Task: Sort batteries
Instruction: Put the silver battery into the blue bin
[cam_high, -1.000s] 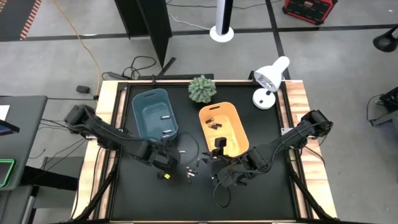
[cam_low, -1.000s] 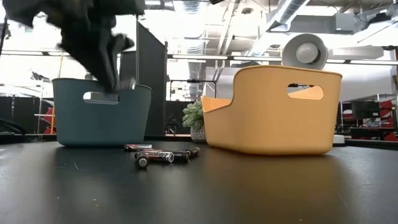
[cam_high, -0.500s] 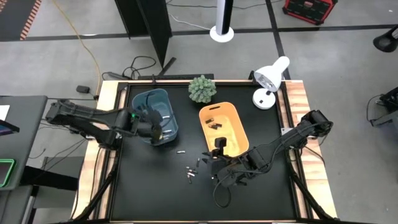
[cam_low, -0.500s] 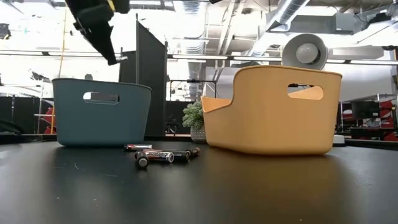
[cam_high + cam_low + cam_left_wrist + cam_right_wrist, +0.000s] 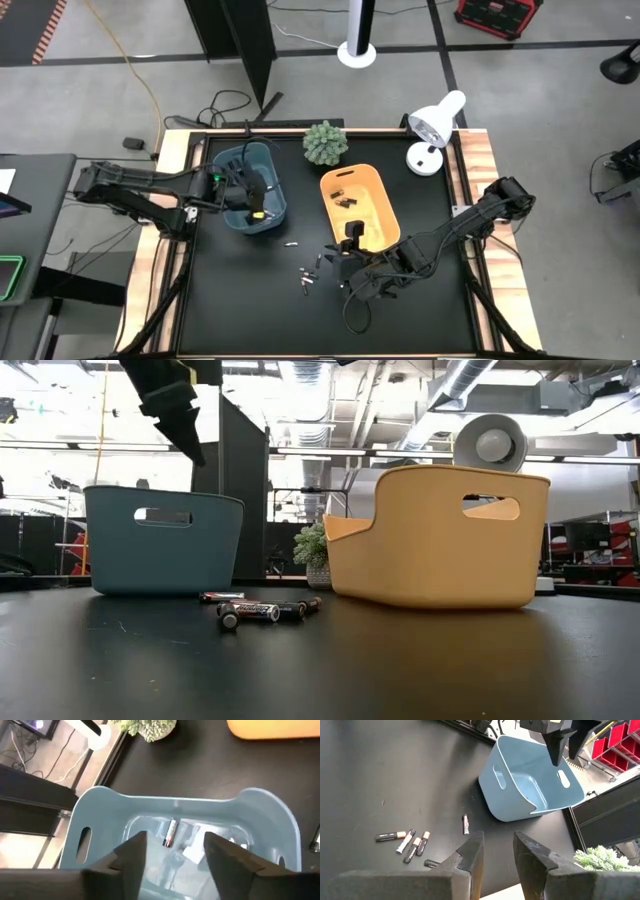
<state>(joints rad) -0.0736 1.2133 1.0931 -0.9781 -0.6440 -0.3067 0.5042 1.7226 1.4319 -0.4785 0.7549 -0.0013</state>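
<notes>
Low view: left gripper (image 5: 178,400) cut off by top edge; arm above it unseen. Interiors of blue bin (image 5: 165,540) and orange bin (image 5: 437,538) hidden behind near walls. Lamp (image 5: 489,440) base hidden behind orange bin.

High view: loose batteries (image 5: 310,272) on tabletop too small for colour or count to be told. Right gripper (image 5: 352,258) jaws' spacing not resolved.

Left wrist view: blue bin's floor partly covered by own fingers (image 5: 132,860); items beside battery (image 5: 170,832) blurred.

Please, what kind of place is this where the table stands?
Probably a workshop or robotics lab. The black work table stands on a bare concrete floor, exposed ducts run under the ceiling, and red storage bins line a rack.
</notes>
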